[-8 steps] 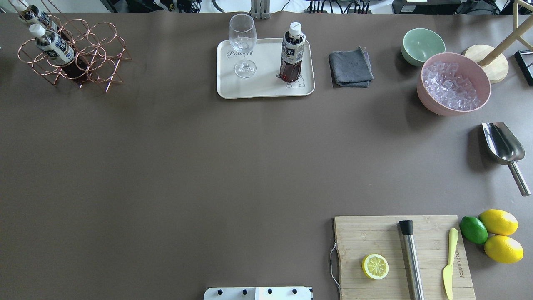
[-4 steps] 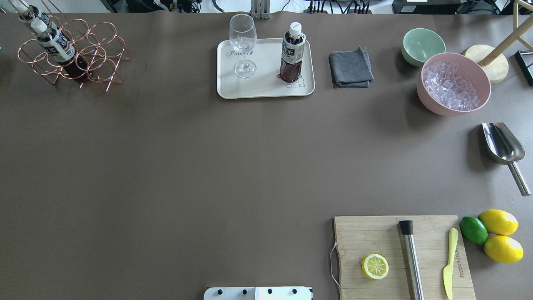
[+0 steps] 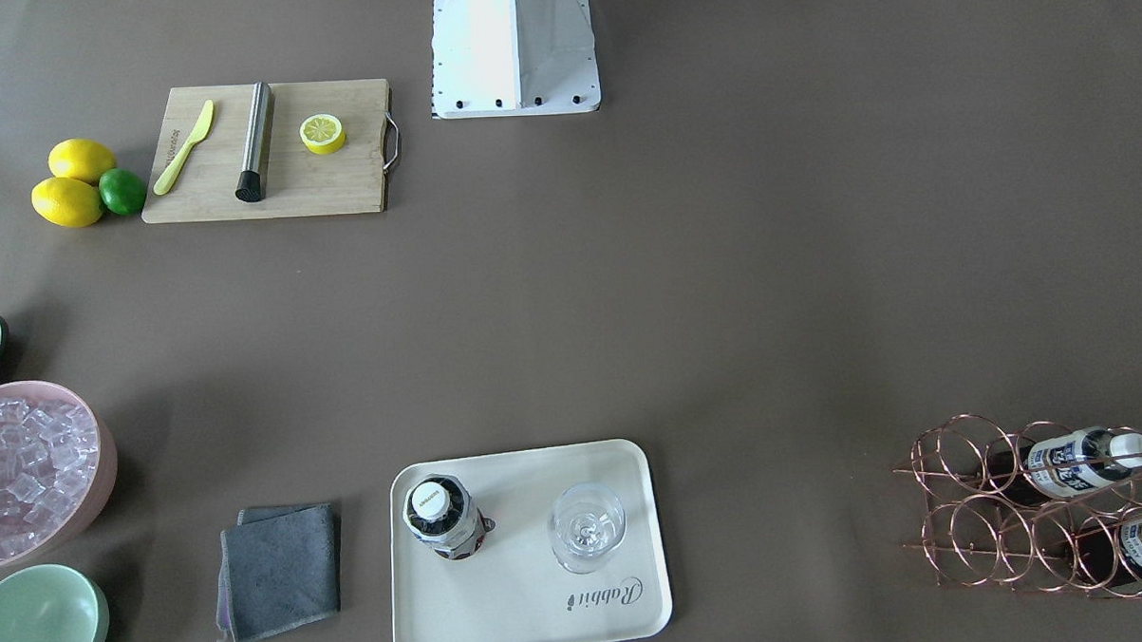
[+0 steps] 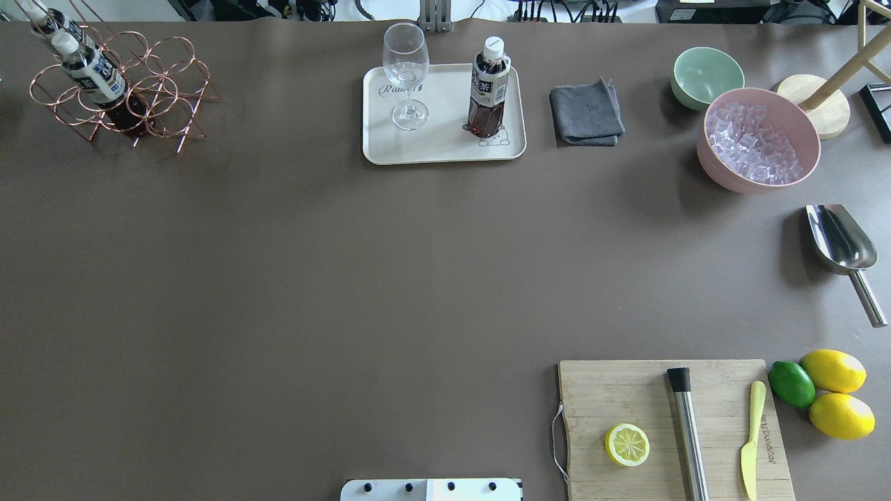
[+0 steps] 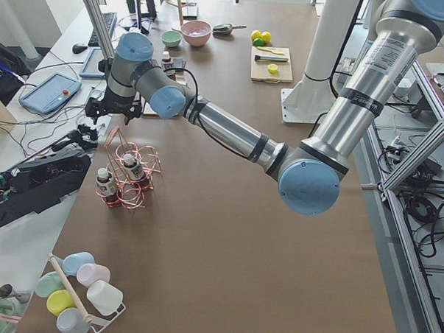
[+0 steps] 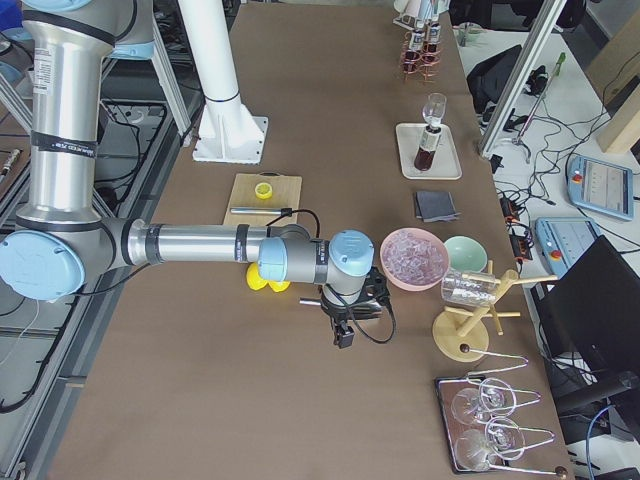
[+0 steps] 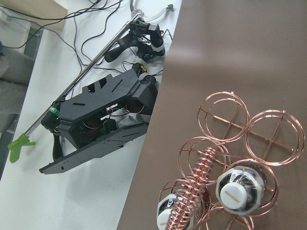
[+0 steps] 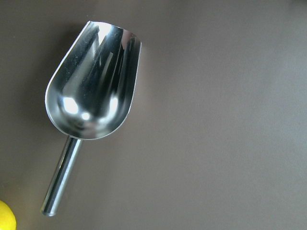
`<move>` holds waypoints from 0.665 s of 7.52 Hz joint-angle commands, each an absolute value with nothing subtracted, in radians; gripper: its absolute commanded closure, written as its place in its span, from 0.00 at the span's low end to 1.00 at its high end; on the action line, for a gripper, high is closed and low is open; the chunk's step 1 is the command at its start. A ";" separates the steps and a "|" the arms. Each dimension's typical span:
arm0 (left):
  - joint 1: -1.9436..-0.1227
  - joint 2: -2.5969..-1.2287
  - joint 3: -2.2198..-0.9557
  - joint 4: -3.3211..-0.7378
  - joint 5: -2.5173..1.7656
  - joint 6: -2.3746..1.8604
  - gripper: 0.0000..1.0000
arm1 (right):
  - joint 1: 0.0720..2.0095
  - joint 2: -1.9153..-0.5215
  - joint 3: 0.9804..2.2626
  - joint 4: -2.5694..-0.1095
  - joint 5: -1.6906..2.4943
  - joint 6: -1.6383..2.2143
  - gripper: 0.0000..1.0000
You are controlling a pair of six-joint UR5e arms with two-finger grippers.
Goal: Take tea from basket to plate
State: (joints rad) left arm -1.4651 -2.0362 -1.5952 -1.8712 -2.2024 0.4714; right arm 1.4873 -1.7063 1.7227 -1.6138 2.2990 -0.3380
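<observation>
Overhead exterior: tea [image 4: 489,90] on plate [image 4: 445,142], task looks done; two bottles [image 4: 90,75] in basket [image 4: 159,89], far-left corner; left gripper [image 5: 97,115], right gripper [image 6: 343,335] jaws: cannot tell.

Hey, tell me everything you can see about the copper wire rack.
The rack is shiny copper-coloured wire: six round rings in two rows of three, with a twisted coil handle rising from the middle. It stands on the brown table near its far left corner. Two capped tea bottles stand upright in two rings; the others are empty.
</observation>
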 commanded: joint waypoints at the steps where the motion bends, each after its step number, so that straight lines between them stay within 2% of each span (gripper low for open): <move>1: -1.470 -1.988 -1.689 -1.868 -2.291 -0.186 0.02 | 1.479 -1.697 1.723 -1.612 2.301 -0.339 0.00; 3: -1.470 -1.961 -1.582 -1.868 -2.463 -0.519 0.02 | 1.470 -1.665 1.721 -1.615 2.293 -0.337 0.00; 5: -1.518 -1.904 -1.519 -1.867 -2.453 -0.520 0.02 | 1.470 -1.670 1.707 -1.614 2.270 -0.327 0.00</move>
